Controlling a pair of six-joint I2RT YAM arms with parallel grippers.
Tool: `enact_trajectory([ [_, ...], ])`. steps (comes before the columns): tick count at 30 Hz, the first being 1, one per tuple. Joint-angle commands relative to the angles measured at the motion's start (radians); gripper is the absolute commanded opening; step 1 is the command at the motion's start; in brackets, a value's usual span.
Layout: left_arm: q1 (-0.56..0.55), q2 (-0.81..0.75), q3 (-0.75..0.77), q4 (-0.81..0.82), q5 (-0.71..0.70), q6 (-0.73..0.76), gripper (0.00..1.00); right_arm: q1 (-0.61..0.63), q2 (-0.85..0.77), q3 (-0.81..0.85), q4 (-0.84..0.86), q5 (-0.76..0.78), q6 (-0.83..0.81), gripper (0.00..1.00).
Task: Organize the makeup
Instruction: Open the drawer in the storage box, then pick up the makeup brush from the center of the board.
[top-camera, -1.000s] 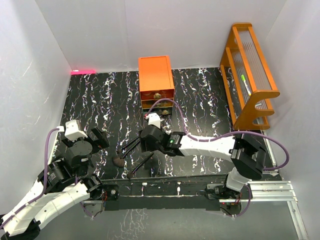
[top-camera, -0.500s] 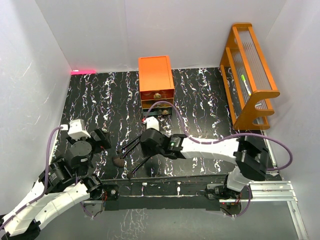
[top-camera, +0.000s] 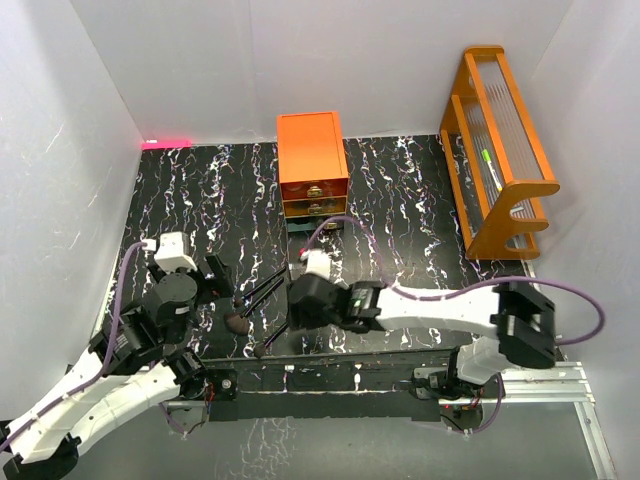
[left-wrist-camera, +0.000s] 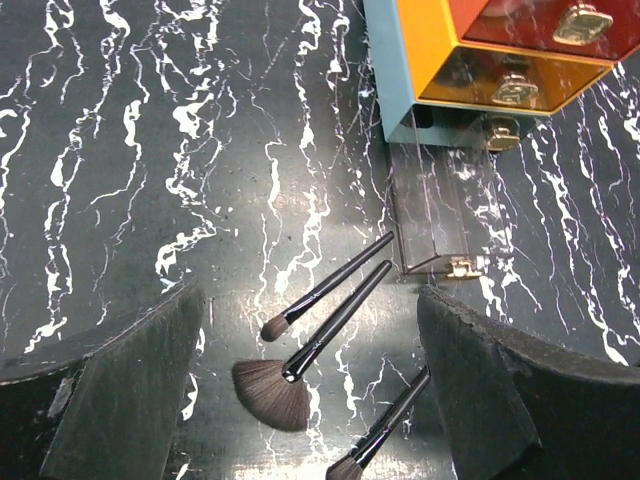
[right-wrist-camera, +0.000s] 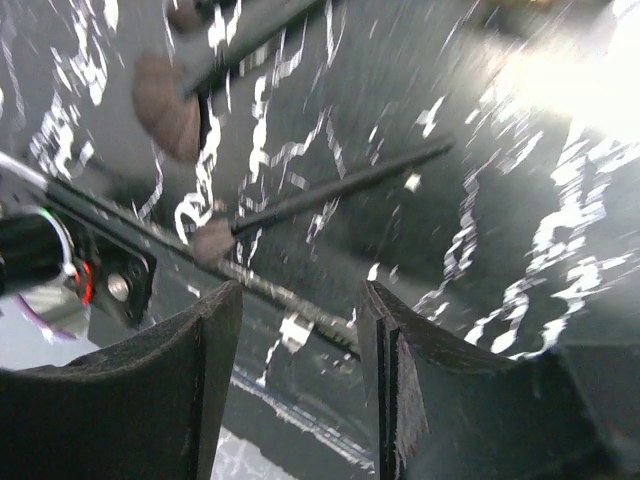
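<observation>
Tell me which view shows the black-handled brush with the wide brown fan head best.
Left wrist: the black-handled fan brush lies whole and sharp, bristles spread on the dark marbled table. Top external shows the brush small and dim; right wrist catches only its blurred brown head and part of its handle.

Three brushes (left-wrist-camera: 338, 322) (perhaps touching) on the table (top-camera: 190, 200) before the drawer chest (top-camera: 312, 158), rack (top-camera: 500, 150) far right.

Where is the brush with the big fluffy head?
In the left wrist view, the black brush with the wide brown head lies bottom centre on the marbled table, beside a thinner brush.
</observation>
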Motion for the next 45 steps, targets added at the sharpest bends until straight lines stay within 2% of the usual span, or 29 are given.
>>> enact_trajectory([
  [1, 0.005, -0.045, 0.012, -0.039, -0.085, -0.033, 0.86, 0.121, 0.133, 0.066, 0.017, -0.059, 0.215, 0.51],
  [6, 0.005, -0.098, 0.010, -0.056, -0.111, -0.056, 0.87, 0.169, 0.258, 0.155, -0.035, -0.039, 0.350, 0.52],
  [15, 0.004, -0.124, 0.011, -0.060, -0.110, -0.059, 0.88, 0.171, 0.290, 0.206, -0.030, 0.050, 0.422, 0.52],
  [22, 0.005, -0.139, 0.014, -0.062, -0.104, -0.060, 0.88, 0.173, 0.455, 0.375, -0.202, 0.057, 0.535, 0.48],
  [27, 0.005, -0.167, 0.011, -0.059, -0.103, -0.060, 0.89, 0.173, 0.458, 0.385, -0.217, 0.091, 0.608, 0.42],
  [45, 0.004, -0.191, 0.007, -0.051, -0.088, -0.054, 0.90, 0.173, 0.494, 0.440, -0.323, 0.187, 0.731, 0.41],
])
